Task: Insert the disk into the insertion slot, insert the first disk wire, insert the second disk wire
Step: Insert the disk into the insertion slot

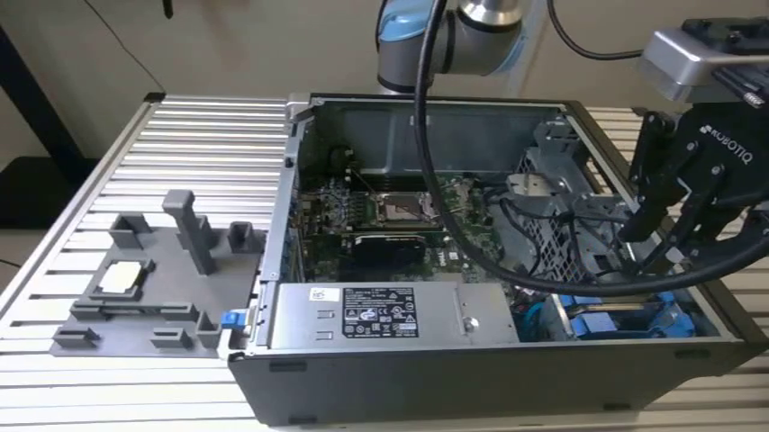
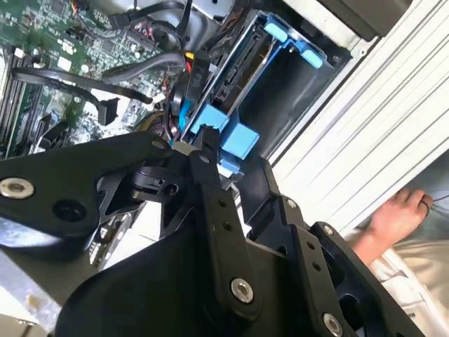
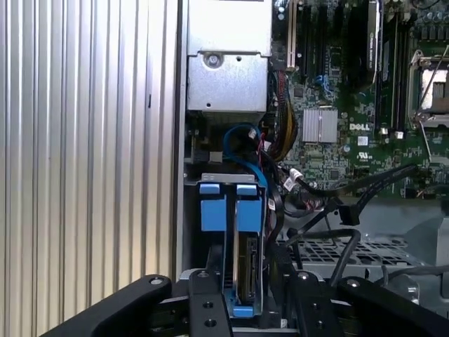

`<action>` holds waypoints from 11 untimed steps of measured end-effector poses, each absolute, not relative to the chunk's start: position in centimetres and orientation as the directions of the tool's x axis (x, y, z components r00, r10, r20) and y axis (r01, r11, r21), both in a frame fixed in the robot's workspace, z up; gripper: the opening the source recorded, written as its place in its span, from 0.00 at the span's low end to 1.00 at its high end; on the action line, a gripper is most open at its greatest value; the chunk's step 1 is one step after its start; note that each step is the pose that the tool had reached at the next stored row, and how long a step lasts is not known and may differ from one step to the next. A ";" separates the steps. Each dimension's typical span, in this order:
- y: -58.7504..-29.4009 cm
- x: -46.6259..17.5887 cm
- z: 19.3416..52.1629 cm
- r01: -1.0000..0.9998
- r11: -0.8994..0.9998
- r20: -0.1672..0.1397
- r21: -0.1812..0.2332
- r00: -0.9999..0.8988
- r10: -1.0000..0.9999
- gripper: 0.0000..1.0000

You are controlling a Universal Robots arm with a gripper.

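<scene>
Step in hand, as judged: disk insertion, wires not yet reached. Inside the open dark-grey sheet-metal computer case (image 1: 481, 387), hard against its side wall, the grey sheet-metal insertion slot (image 3: 228, 178) holds the flat silver-grey disk (image 3: 247, 270) in its bright blue plastic carrier, standing on edge. The black gripper (image 3: 249, 295) has its fingers (image 3: 207, 302) part open above the carrier; seating likely calls for a straight, untilted push.

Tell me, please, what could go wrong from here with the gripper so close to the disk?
1. Loose black cables lie right beside the disk; the gripper could snag or pinch one.
2. The arm's own thick cable sags into the open case; it may catch on parts inside.
3. A person's hand is by the table edge, possibly within the arm's sweep.
</scene>
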State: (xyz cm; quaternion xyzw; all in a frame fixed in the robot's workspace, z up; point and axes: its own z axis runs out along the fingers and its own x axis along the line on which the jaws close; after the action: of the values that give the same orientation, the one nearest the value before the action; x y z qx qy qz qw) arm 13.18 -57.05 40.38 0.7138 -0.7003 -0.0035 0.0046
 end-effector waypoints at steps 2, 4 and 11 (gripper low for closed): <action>-57.0 13.1 40.4 -1.000 -0.019 -0.009 -0.025 0.019 -1.000 0.41; -57.0 13.1 40.4 -0.998 -0.019 -0.022 -0.060 0.020 -1.000 0.41; -56.5 13.1 40.1 -0.995 -0.038 -0.056 -0.093 0.043 -0.997 0.41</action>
State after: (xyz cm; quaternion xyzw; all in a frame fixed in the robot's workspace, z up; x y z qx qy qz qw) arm 13.10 -56.53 40.12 0.7203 -0.6916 0.0118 -0.0531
